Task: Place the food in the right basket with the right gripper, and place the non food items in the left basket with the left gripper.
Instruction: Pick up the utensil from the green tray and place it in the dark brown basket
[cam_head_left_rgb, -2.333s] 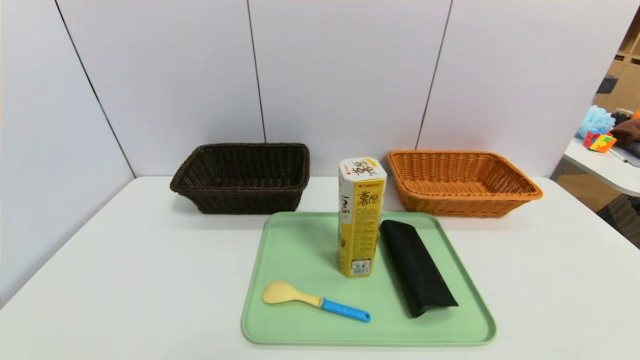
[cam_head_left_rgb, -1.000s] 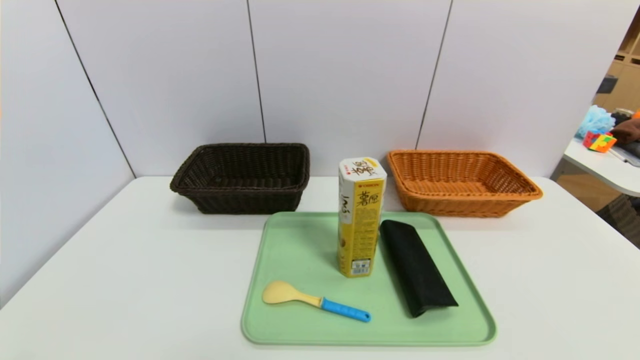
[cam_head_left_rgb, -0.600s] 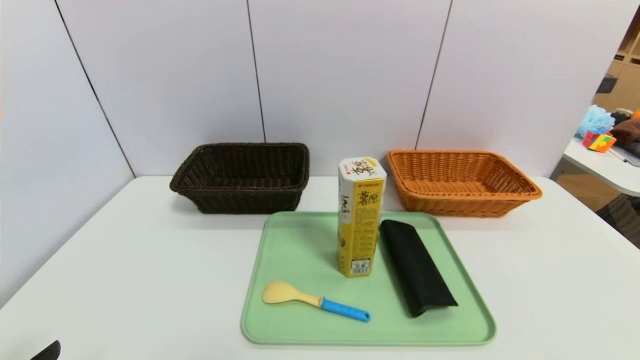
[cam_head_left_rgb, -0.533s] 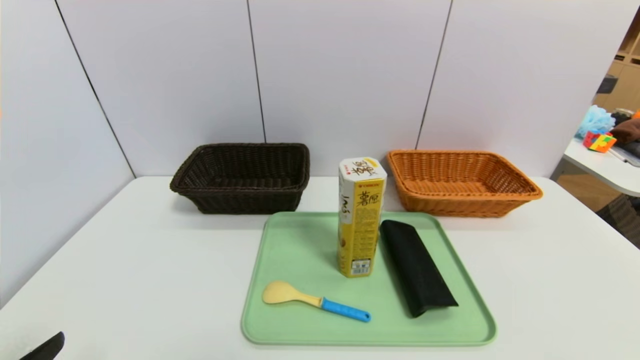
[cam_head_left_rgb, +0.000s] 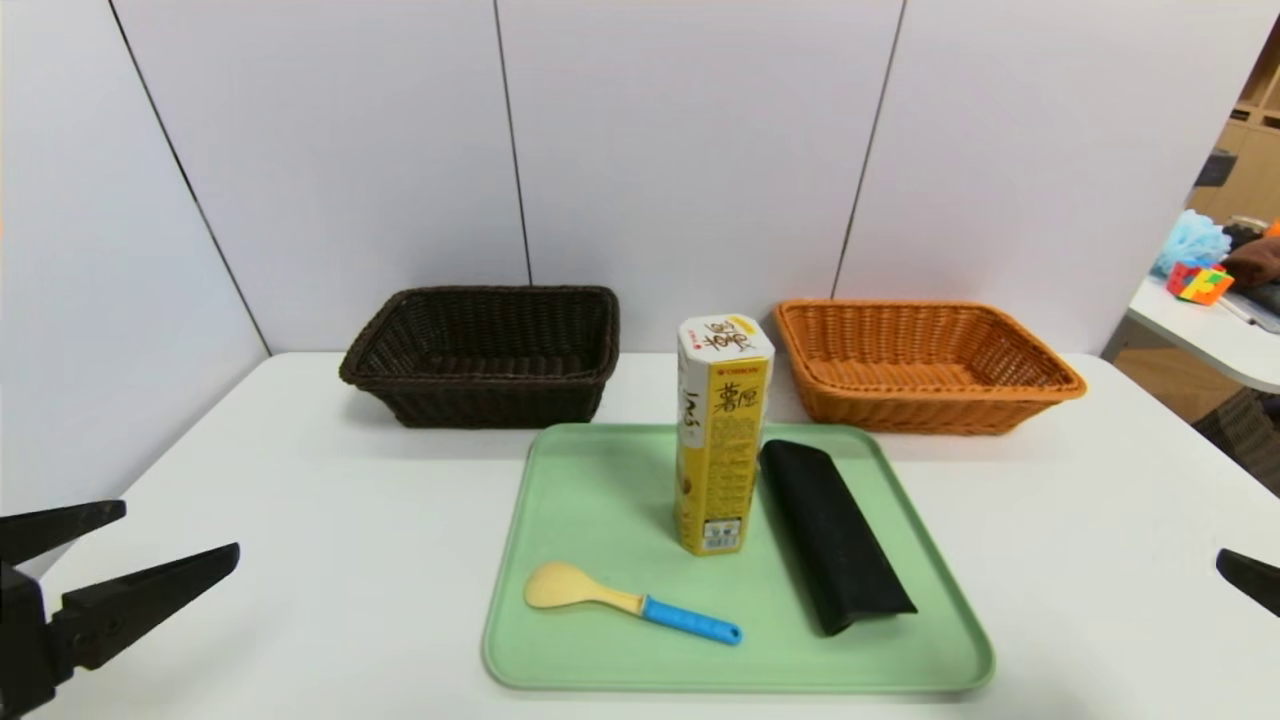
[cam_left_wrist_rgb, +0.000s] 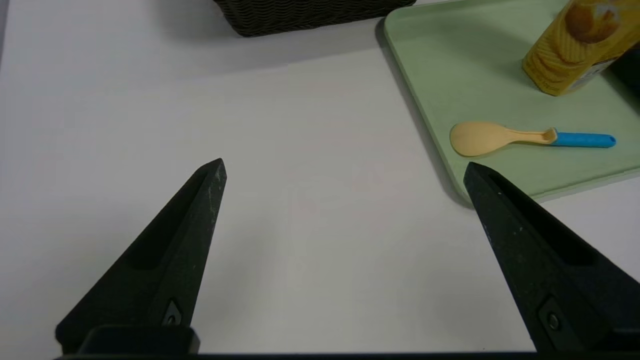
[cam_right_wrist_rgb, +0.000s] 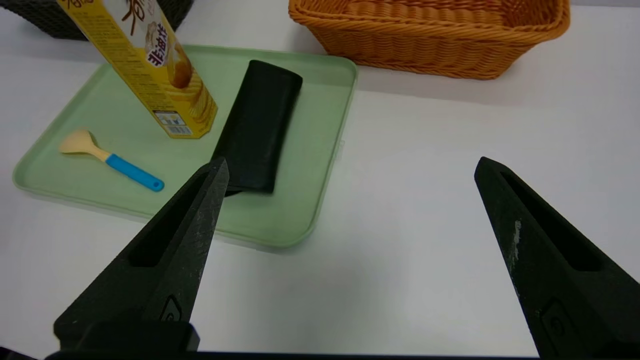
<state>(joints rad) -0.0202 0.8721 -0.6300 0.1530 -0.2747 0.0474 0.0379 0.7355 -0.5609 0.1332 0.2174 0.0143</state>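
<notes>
table (cam_head_left_rgb: 300, 520): smooth, white, faint sheen
tray (cam_head_left_rgb: 590, 480): pale green plastic, matt, smooth
left basket (cam_head_left_rgb: 485, 352): dark brown woven wicker, ribbed and rough
right basket (cam_head_left_rgb: 915, 362): orange woven wicker, ribbed, slightly shiny
box (cam_head_left_rgb: 722, 445): printed yellow and white cardboard, glossy
spoon (cam_head_left_rgb: 630, 600): cream plastic bowl, blue plastic handle, smooth
pouch (cam_head_left_rgb: 832, 530): black, matt, finely textured, looks like cloth
left gripper (cam_left_wrist_rgb: 345, 172): black matt plastic fingers, faintly speckled
right gripper (cam_right_wrist_rgb: 350, 167): black matt plastic fingers, pale scuffs
wall (cam_head_left_rgb: 690, 150): matt pale panels, smooth
</notes>
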